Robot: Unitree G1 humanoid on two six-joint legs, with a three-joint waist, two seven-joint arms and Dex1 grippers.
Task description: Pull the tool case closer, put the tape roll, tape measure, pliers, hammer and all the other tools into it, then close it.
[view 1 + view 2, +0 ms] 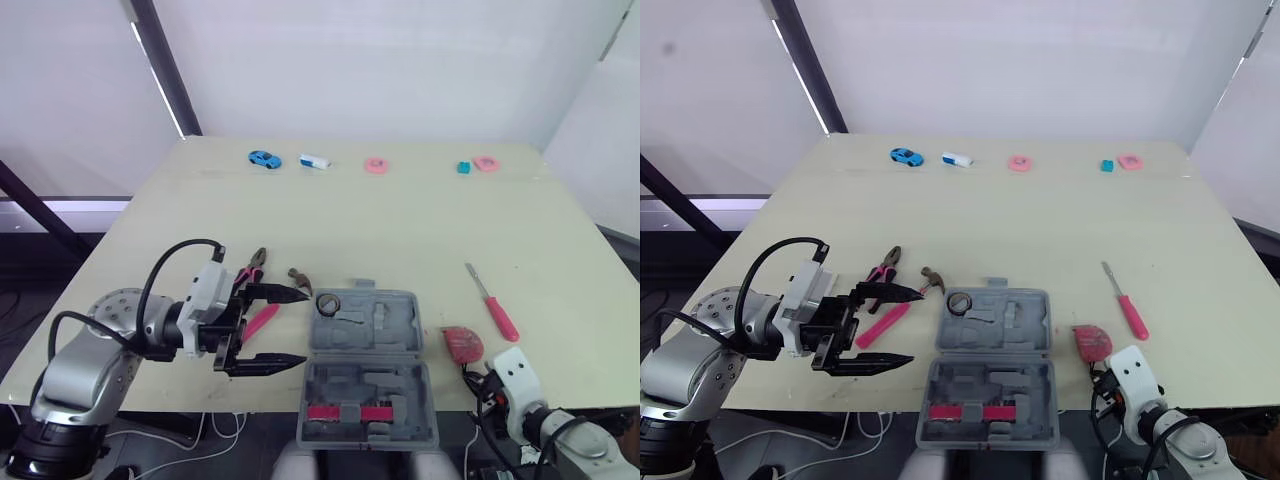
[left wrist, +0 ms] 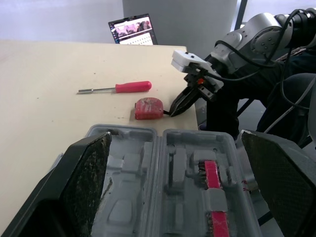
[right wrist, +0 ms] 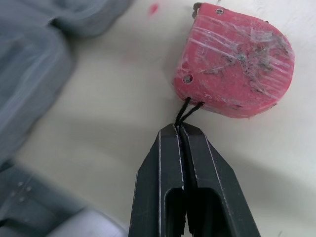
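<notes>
Right gripper (image 3: 178, 129) pinches the tape measure (image 3: 237, 69) by its cord (image 3: 187, 109) at the tabletop's (image 1: 400, 220) front right edge. Left gripper (image 1: 305, 326) waits open beside the open tool case (image 1: 395, 325). Next, I judge: let go of it, leaving it on the table.

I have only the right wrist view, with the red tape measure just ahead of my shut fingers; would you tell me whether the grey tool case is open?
Observer: Yes, the grey plastic tool case lies fully open, both halves flat, just left of the red tape measure.
Operator: Thank you. Where is the left gripper?
Observer: The left gripper hovers open beside the case's left edge, by the pink-handled pliers.
Operator: Is anything else lying on my side?
Observer: A red-handled screwdriver lies on the table just beyond the tape measure.
</notes>
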